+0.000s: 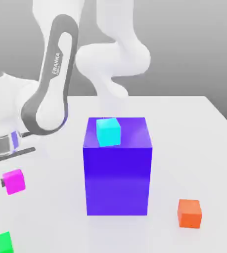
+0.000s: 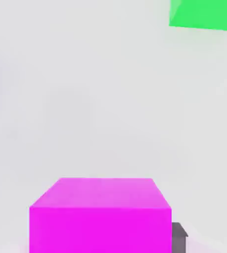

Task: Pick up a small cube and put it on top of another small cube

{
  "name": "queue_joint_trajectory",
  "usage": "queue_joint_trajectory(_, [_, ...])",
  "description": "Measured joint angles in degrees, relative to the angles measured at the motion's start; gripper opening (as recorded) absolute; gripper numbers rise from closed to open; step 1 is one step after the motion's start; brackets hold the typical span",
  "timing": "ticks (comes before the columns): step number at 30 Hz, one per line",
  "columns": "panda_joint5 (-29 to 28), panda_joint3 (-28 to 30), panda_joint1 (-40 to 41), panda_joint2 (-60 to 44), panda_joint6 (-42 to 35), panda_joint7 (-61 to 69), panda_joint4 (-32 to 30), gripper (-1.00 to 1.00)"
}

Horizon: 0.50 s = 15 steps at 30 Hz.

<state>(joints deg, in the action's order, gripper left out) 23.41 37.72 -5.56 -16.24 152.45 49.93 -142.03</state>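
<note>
Magenta small cube (image 1: 14, 181) (matte, sharp-edged) sits pinched between the gripper (image 2: 103, 247) fingers.

Small cube (image 1: 14, 181) on table (image 1: 194, 128), ext. view's left of big block (image 1: 117, 178).

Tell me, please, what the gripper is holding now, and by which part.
The gripper is shut on the small magenta cube, its fingers pressing two opposite side faces; one dark fingertip shows beside the cube in the hand view.
</note>
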Motion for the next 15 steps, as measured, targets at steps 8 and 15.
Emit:
queue_joint_trajectory(8, [-4.8,-7.0,1.5,-5.9,-9.9,16.3,17.1,-1.0])
queue_joint_trajectory(15, [-0.1,-11.7,4.9,-12.9,-5.2,20.8,19.1,1.0])
